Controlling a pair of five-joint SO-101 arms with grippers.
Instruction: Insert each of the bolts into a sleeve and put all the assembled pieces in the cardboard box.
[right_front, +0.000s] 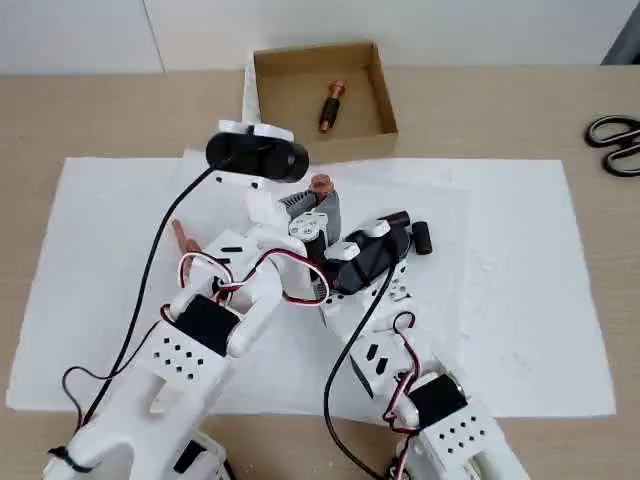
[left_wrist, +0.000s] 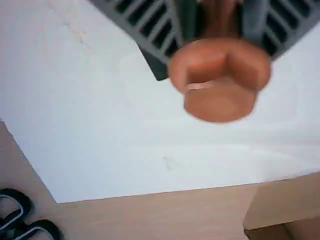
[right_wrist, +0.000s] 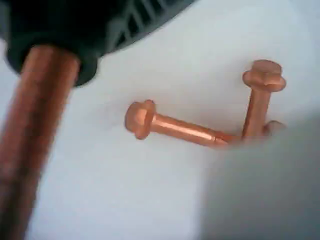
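My left gripper (right_front: 318, 203) (left_wrist: 216, 22) is shut on a copper bolt (left_wrist: 220, 80), whose flanged head (right_front: 320, 183) sticks out past the grey jaws. Close beside it, my right gripper (right_front: 325, 232) (right_wrist: 75, 30) is shut on a black sleeve (right_wrist: 50, 35). A copper shank (right_wrist: 35, 130) comes out of that sleeve. Three loose bolts (right_wrist: 170, 125) (right_wrist: 261, 97) lie on the white paper, two with their tips meeting. Two loose black sleeves (right_front: 422, 237) (right_front: 398, 217) lie right of the grippers. The cardboard box (right_front: 385, 95) at the back holds one assembled piece (right_front: 332, 105).
White paper (right_front: 520, 300) covers the middle of the wooden table. Scissors (right_front: 615, 142) (left_wrist: 22, 222) lie off the paper at the far right edge. A loose bolt (right_front: 181, 236) shows beside the left arm. Black cables hang along both arms.
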